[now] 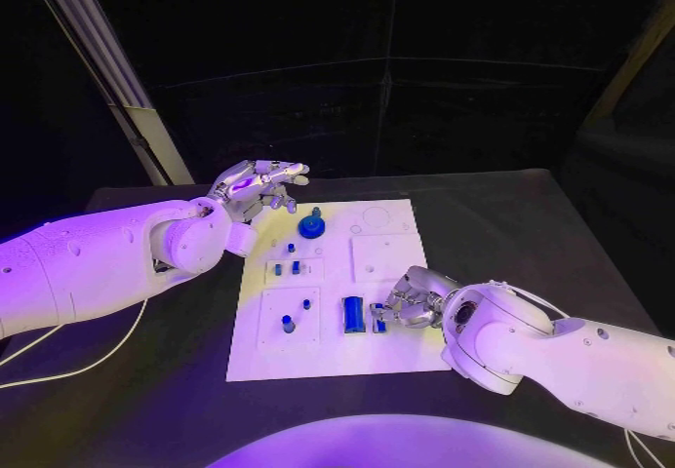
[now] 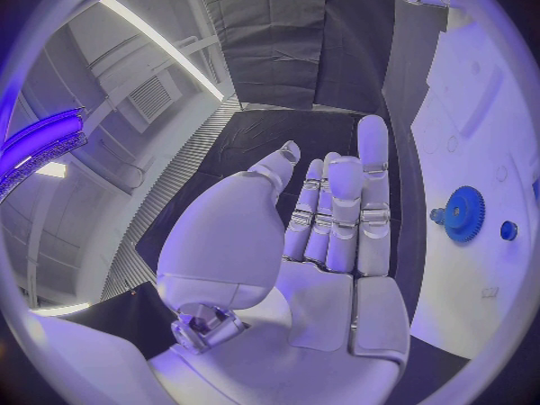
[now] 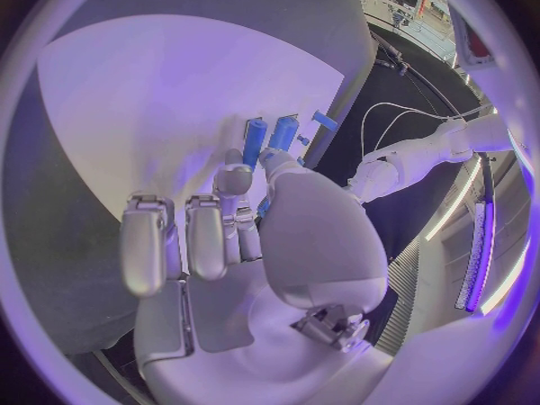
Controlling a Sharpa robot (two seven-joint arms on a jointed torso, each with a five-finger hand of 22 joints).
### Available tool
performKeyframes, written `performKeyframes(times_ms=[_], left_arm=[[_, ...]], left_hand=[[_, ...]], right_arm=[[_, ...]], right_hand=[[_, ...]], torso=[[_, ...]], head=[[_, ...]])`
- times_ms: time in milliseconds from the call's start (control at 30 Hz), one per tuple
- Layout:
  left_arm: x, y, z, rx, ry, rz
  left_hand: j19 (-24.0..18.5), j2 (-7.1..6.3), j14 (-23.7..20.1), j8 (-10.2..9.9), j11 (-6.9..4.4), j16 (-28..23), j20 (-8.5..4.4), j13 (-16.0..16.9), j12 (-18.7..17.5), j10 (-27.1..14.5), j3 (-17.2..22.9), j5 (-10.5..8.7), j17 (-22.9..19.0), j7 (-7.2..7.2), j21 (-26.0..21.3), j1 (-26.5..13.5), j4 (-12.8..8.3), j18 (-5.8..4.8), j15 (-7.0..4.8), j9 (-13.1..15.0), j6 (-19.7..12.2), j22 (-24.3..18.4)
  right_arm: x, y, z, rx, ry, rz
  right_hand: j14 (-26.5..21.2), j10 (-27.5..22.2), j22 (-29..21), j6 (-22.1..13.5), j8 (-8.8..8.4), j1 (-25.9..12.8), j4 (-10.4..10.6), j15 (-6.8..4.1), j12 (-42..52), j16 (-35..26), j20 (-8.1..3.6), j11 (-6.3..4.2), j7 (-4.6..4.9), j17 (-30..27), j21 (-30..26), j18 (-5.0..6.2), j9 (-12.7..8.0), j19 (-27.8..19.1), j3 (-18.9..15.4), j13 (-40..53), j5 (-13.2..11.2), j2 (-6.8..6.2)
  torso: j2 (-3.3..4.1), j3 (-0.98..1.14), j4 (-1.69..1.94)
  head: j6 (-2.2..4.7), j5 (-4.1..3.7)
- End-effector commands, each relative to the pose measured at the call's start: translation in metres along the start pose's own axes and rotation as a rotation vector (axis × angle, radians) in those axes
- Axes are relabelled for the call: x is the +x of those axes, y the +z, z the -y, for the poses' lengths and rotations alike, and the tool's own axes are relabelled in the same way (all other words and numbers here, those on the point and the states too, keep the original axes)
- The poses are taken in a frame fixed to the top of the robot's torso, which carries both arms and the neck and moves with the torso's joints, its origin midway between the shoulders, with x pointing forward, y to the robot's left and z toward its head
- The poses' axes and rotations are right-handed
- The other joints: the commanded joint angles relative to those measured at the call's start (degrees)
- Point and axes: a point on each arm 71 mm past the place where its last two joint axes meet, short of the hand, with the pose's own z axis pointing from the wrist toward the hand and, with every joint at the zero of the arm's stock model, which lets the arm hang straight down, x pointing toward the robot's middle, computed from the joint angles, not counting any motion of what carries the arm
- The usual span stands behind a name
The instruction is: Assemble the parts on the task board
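A flat white task board (image 1: 387,356) lies in the middle of a matte black table (image 1: 563,234). Its surface is smooth, with shallow square panels and faint round outlines. Small glossy blue parts sit on it. A round blue gear (image 1: 311,229) with a toothed rim and a raised centre stands near the board's far edge. Nearer the board's middle are a few short blue pegs (image 1: 287,268). Toward the near half, a blue upright block (image 1: 353,314) stands beside a slimmer blue piece (image 1: 377,317), with two small blue pegs (image 1: 289,324) on a panel to their left.

The right hand (image 1: 413,298), silver metal with jointed fingers, hovers well above the board near the slim blue piece. Its thumb and one finger reach toward that piece, but whether they pinch it cannot be told.

The left hand (image 1: 258,185) hovers at the board's far left corner, beside the gear, palm bare and holding nothing, fingers nearly straight and close together (image 2: 343,207).
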Motion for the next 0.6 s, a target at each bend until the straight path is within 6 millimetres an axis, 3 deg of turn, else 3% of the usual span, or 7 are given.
performKeyframes(times_ms=[33, 167, 267, 300, 367, 467, 600], left_arm=[[0.0023, 0.0007, 0.0012, 0.003, -0.005, -0.016], [0.0024, 0.0007, 0.0011, 0.002, -0.006, -0.017], [0.0024, 0.0007, 0.001, 0.001, -0.006, -0.017], [0.0024, 0.0007, 0.001, 0.001, -0.006, -0.017], [0.0024, 0.0007, 0.001, 0.0, -0.006, -0.017], [0.0025, 0.0008, 0.001, 0.0, -0.006, -0.018], [0.0024, 0.0009, 0.001, -0.001, -0.006, -0.018]], left_hand=[[0.4, -0.09, -0.4, 0.3, -0.18, 0.0, -0.09, -0.1, 0.3, -0.4, -0.3, -0.15, -0.1, 0.0, -0.2, 0.4, 0.0, 0.36, 0.04, 0.0, -0.5, -0.1], [0.4, -0.08, -0.4, 0.4, -0.17, 0.0, -0.08, -0.1, 0.3, -0.4, -0.3, -0.17, -0.1, -0.01, -0.2, 0.4, 0.1, 0.36, 0.05, 0.0, -0.5, -0.1], [0.4, -0.07, -0.4, 0.4, -0.17, 0.0, -0.08, -0.1, 0.3, -0.4, -0.4, -0.17, -0.1, -0.01, -0.2, 0.5, 0.1, 0.36, 0.05, 0.0, -0.5, -0.1], [0.4, -0.07, -0.4, 0.4, -0.17, 0.0, -0.08, -0.1, 0.3, -0.4, -0.4, -0.17, -0.1, -0.01, -0.2, 0.5, 0.1, 0.36, 0.05, 0.0, -0.5, -0.1], [0.4, -0.07, -0.4, 0.4, -0.17, 0.0, -0.08, -0.1, 0.3, -0.4, -0.4, -0.17, -0.1, -0.01, -0.2, 0.5, 0.1, 0.36, 0.05, 0.0, -0.5, -0.1], [0.4, -0.07, -0.4, 0.4, -0.17, 0.0, -0.08, -0.1, 0.3, -0.4, -0.4, -0.17, -0.1, -0.01, -0.2, 0.5, 0.1, 0.36, 0.05, 0.0, -0.5, -0.1], [0.4, -0.07, -0.4, 0.4, -0.17, 0.0, -0.08, -0.1, 0.3, -0.4, -0.4, -0.17, -0.1, -0.01, -0.2, 0.5, 0.1, 0.36, 0.05, 0.0, -0.5, -0.1]], right_arm=[[-0.0009, 0.0003, -0.0022, -0.012, -0.022, 0.013], [-0.0001, 0.0007, -0.0036, -0.017, -0.034, 0.01], [0.0006, 0.001, -0.0046, -0.019, -0.039, 0.007], [0.0008, 0.0011, -0.0049, -0.02, -0.041, 0.005], [0.0011, 0.0012, -0.0052, -0.021, -0.044, 0.003], [0.0013, 0.0012, -0.0053, -0.022, -0.047, 0.0], [0.0012, 0.001, -0.0048, -0.022, -0.05, -0.002]], right_hand=[[3.2, 0.5, 6.4, 0.5, -0.28, -1.6, 0.1, -0.2, 0.1, -0.1, -0.11, 0.09, 0.08, 0.6, 0.3, -0.95, 0.2, 0.9, -1.0, 0.1, -0.4, 0.0], [3.2, 0.6, 6.2, 0.6, -0.44, -4.3, 0.1, -0.12, 0.1, -0.2, -0.05, 0.15, 0.12, 0.4, 0.2, -0.92, 0.5, 0.8, -3.2, 0.3, -3.2, -0.13], [3.2, 0.6, 6.2, 0.6, -0.59, -5.6, 0.0, -0.16, 0.0, -0.3, -0.04, 0.11, 0.04, 0.4, 0.1, -0.9, 0.8, 0.7, -4.9, 0.4, -7.6, 0.23], [3.1, 0.5, 6.1, 0.6, -0.73, -6.1, -0.1, -0.16, -0.1, -0.4, -0.05, 0.07, 0.05, 0.3, 0.1, -0.88, 1.0, 0.7, -6.2, 0.5, -10.3, 0.6], [3.1, 0.5, 6.1, 0.7, -0.81, -6.6, 0.0, -0.16, -0.1, -0.5, -0.04, 0.12, 0.0, 0.3, 0.1, -0.88, 1.3, 0.7, -7.2, 0.6, -12.4, 0.87], [3.1, 0.5, 6.1, 0.6, -0.91, -6.9, 0.0, -0.16, -0.1, -0.5, -0.04, 0.12, 0.0, 0.2, 0.0, -0.86, 1.5, 0.7, -8.3, 0.7, -14.1, 1.1], [3.1, 0.4, 6.0, 0.6, -0.96, -6.7, -0.1, -0.15, -0.2, -0.6, -0.04, 0.13, 0.01, 0.2, 0.0, -0.85, 1.6, 0.6, -8.7, 0.7, -14.5, 1.2]], torso=[[-0.02, -0.02, -0.01], [0.0, 0.0, -0.03], [0.0, 0.01, -0.03], [-0.01, 0.0, -0.03], [-0.03, 0.0, -0.04], [-0.02, 0.0, -0.03], [-0.06, 0.02, -0.06]], head=[[-0.02, 0.0], [0.01, 0.01], [0.04, -0.01], [0.06, -0.02], [0.06, -0.02], [0.03, -0.02], [0.01, 0.0]])
